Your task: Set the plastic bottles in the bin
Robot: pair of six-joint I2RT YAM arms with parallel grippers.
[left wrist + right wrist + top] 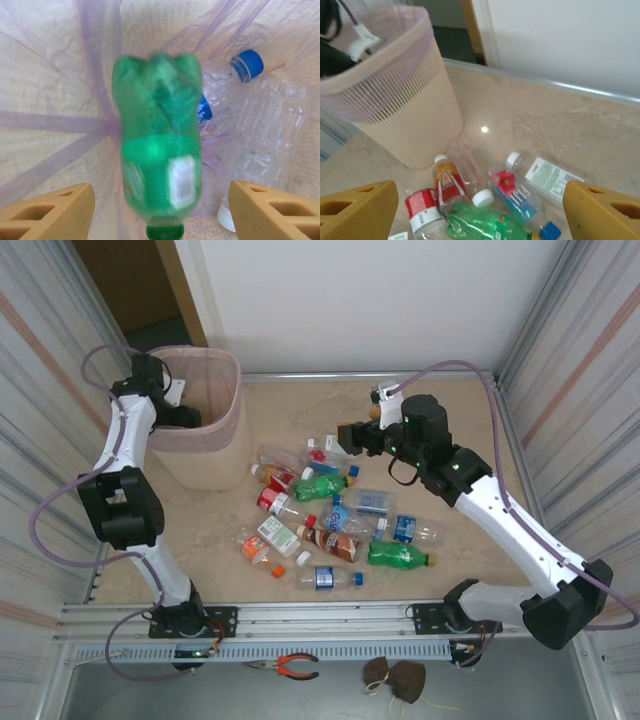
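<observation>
Left wrist: left gripper (161, 200) jaws apart over bin (45, 75); blurred green bottle (157, 150) loose between them, clear bottle (265, 125) below. Right gripper (480, 192) jaws apart, empty, above bottles (322, 487) on table (300, 410).

The pale pink ribbed wastebasket (405, 115) is translucent plastic. The green drink bottle (157, 150) is glossy plastic; the clear blue-capped bottle (265, 130) is crinkled. The beige marbled surface (545, 125) looks smooth, polished.

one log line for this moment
left gripper: jaws open over bin | green bottle: blurred, loose between jaws | right gripper: open above bottle pile
</observation>
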